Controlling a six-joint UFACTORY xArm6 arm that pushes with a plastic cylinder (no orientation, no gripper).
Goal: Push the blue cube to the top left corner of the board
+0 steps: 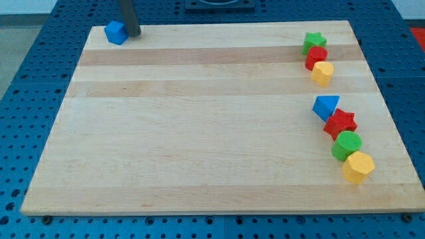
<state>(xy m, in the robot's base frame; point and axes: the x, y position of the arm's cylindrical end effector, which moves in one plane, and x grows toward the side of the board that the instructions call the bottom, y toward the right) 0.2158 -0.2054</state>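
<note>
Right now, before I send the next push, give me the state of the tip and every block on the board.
my tip: down at the blue cube's right side, seemingly touching.
blue cube: in the board's top left corner.
green star, red cylinder, yellow heart: touching cluster, top right.
blue triangle, red star, green cylinder, yellow hexagon: touching chain along the right edge.

blue cube [115, 32], pale wooden board [199, 146]
</note>
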